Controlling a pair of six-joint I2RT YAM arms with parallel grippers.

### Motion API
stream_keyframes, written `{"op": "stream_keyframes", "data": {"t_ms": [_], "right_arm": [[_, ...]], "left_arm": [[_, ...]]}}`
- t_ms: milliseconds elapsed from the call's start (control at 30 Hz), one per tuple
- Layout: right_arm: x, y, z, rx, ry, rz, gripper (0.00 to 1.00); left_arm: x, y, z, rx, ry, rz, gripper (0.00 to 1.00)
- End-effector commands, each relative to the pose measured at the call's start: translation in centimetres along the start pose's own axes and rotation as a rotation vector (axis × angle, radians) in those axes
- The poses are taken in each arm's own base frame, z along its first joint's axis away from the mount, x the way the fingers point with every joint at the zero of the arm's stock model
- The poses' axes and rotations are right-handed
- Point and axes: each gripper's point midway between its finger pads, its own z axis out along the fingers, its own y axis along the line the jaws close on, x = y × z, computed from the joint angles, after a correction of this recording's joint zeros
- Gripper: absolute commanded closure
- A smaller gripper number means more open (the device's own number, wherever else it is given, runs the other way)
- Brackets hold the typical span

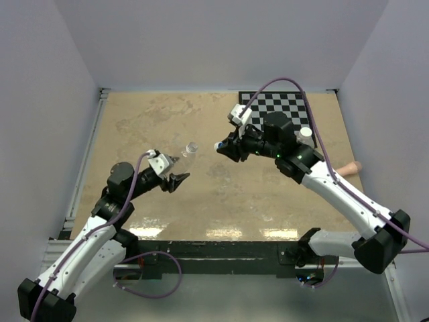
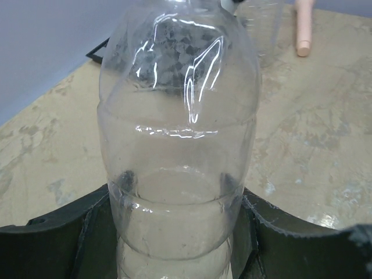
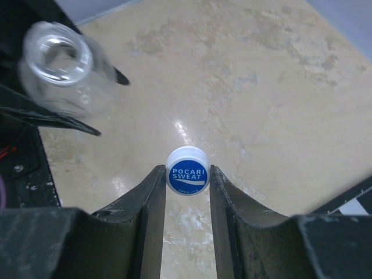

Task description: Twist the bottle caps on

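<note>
My left gripper (image 1: 175, 178) is shut on the lower body of a short clear bottle (image 1: 188, 150), which tilts up and to the right with its mouth open. In the left wrist view the bottle (image 2: 177, 116) fills the frame, squeezed between both dark fingers (image 2: 58, 241). My right gripper (image 1: 220, 146) is shut on a blue cap (image 3: 187, 172) with a white rim, held by its sides at the fingertips. The cap hangs above the table, apart from the bottle's mouth (image 3: 58, 57), which shows at the upper left of the right wrist view. A white cap (image 1: 305, 133) shows behind the right arm, by the checkerboard.
A black-and-white checkerboard (image 1: 285, 107) lies at the back right of the tan table (image 1: 147, 121). A pinkish stick (image 1: 348, 169) lies at the right edge, also seen as the stick (image 2: 303, 29). White walls enclose the table on three sides.
</note>
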Motion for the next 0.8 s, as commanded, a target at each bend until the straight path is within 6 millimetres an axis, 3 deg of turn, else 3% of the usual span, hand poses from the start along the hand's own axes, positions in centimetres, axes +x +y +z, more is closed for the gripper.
{"op": "stream_keyframes", "data": {"t_ms": [0,333,767], "right_arm": [[-4.8,3.6,-3.0,-0.171,-0.149,-0.145,1.0],[-8.4,8.2,-6.5,-0.411,-0.266,-0.311,1.0],[-7.5,9.2,-6.7,-0.496,-0.22,-0.345,1.0]], "left_arm": [[-2.0,-2.4,0.2,0.168,-0.077,0.083,0.85],[-1.9,-4.0,-0.3,0.272,-0.088,0.148,0.85],[-1.4,-4.1,-0.2,0.297,-0.058,0.181,0.89]]}}
